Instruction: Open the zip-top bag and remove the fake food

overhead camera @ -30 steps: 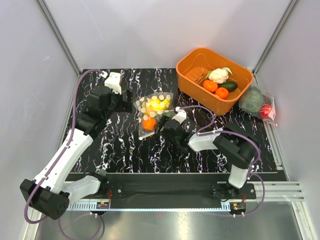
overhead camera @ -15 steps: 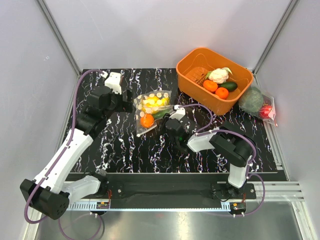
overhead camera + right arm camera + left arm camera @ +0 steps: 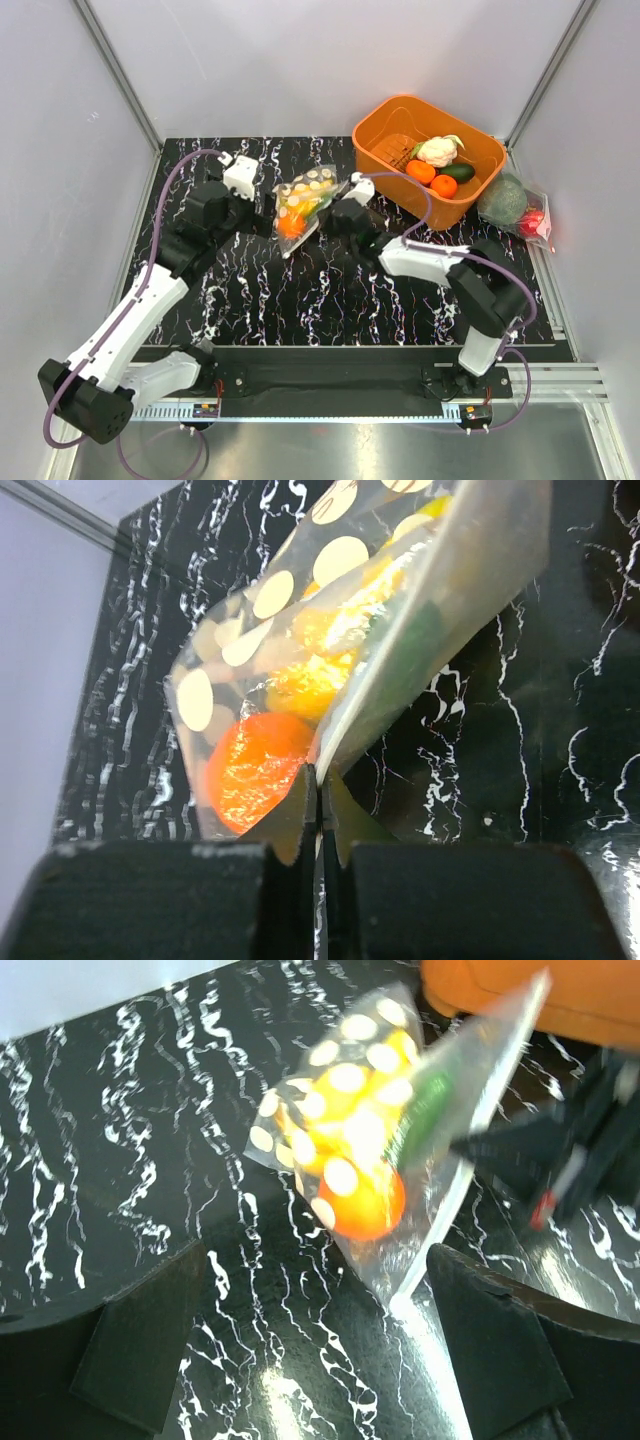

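Zip-top bag, fake food inside, hangs tilted over the tabletop, one edge pinched in the closed right tool. Left tool gapes empty beside it. Opening stage, by my judgement: it must next catch the opposite lip.

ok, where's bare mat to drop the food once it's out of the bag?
Best: the near-centre mat, bordered by the left arm, the right arm and the near edge. Also the narrow far strip left of the orange bin. Crowded: around the zip-top bag, pinched by the right fingers, open left fingers close by.
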Controlling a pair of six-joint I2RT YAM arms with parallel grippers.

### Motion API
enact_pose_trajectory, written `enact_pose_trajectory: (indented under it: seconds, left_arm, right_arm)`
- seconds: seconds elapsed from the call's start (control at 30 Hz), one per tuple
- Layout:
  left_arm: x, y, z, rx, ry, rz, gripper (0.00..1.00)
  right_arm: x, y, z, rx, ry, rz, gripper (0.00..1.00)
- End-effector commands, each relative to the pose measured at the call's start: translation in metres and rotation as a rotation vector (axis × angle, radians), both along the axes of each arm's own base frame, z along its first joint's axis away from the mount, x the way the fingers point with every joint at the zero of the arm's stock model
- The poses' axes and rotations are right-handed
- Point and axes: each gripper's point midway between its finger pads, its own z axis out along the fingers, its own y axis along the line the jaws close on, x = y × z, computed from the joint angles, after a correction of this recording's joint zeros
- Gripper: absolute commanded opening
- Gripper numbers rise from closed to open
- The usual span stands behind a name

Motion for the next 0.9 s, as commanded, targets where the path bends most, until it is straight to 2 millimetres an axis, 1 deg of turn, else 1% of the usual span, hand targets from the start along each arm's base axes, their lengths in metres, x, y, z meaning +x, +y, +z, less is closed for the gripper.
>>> enact_pose_trajectory:
  seconds: [0.0, 0.03, 0.07, 0.1, 0.13, 0.17, 0.2, 0.23, 0.27, 0.3, 0.33, 0.37, 0.4, 0.47, 0.6, 0.73, 0.87]
  left_arm:
    - [-0.006, -0.018, 0.028, -0.011, -0.127, -0.114, 0.99]
    - [-0.008, -0.019, 0.032, -0.014, -0.141, -0.128, 0.99]
    - [-0.011, -0.022, 0.031, -0.008, -0.146, -0.145, 0.99]
    - [-0.013, -0.027, 0.030, -0.004, -0.147, -0.165, 0.99]
    - [-0.015, -0.029, 0.031, -0.005, -0.150, -0.174, 0.99]
    - [-0.016, -0.032, 0.031, 0.001, -0.153, -0.184, 0.99]
    - [-0.021, -0.040, 0.030, -0.006, -0.151, -0.225, 0.99]
    - [-0.023, -0.043, 0.029, -0.005, -0.151, -0.243, 0.99]
    - [-0.028, -0.050, 0.031, -0.014, -0.158, -0.274, 0.99]
    - [-0.031, -0.054, 0.033, -0.021, -0.164, -0.293, 0.99]
    - [-0.035, -0.057, 0.032, -0.026, -0.167, -0.311, 0.99]
    - [-0.039, -0.064, 0.036, -0.041, -0.185, -0.344, 0.99]
    - [-0.042, -0.066, 0.039, -0.048, -0.199, -0.356, 0.99]
    - [-0.046, -0.071, 0.036, -0.051, -0.199, -0.384, 0.99]
    - [-0.046, -0.078, 0.025, -0.029, -0.166, -0.408, 0.99]
    - [-0.046, -0.082, 0.018, -0.011, -0.147, -0.425, 0.99]
    - [-0.051, -0.094, 0.007, -0.010, -0.102, -0.487, 0.99]
  right_arm:
    - [0.005, -0.007, 0.067, 0.120, 0.013, 0.029, 0.00]
    - [0.006, -0.009, 0.070, 0.130, 0.031, 0.036, 0.00]
    - [0.008, -0.016, 0.068, 0.122, 0.063, 0.035, 0.00]
    - [0.007, -0.014, 0.082, 0.150, 0.064, 0.061, 0.00]
    - [0.004, -0.016, 0.081, 0.143, 0.087, 0.065, 0.00]
    - [0.004, -0.018, 0.094, 0.158, 0.077, 0.068, 0.00]
    - [0.003, -0.019, 0.097, 0.159, 0.081, 0.071, 0.00]
    - [0.000, -0.020, 0.098, 0.158, 0.092, 0.072, 0.00]
    - [0.000, -0.021, 0.108, 0.176, 0.081, 0.069, 0.00]
    - [0.000, -0.024, 0.111, 0.178, 0.081, 0.062, 0.00]
    - [-0.003, -0.026, 0.109, 0.169, 0.100, 0.059, 0.00]
    - [-0.004, -0.027, 0.117, 0.178, 0.090, 0.063, 0.00]
    - [-0.004, -0.028, 0.119, 0.181, 0.090, 0.064, 0.00]
    - [-0.007, -0.029, 0.126, 0.205, 0.094, 0.069, 0.00]
    - [-0.012, -0.033, 0.138, 0.249, 0.091, 0.064, 0.00]
    - [-0.017, -0.037, 0.145, 0.272, 0.091, 0.062, 0.00]
    - [-0.024, -0.041, 0.146, 0.293, 0.098, 0.059, 0.00]
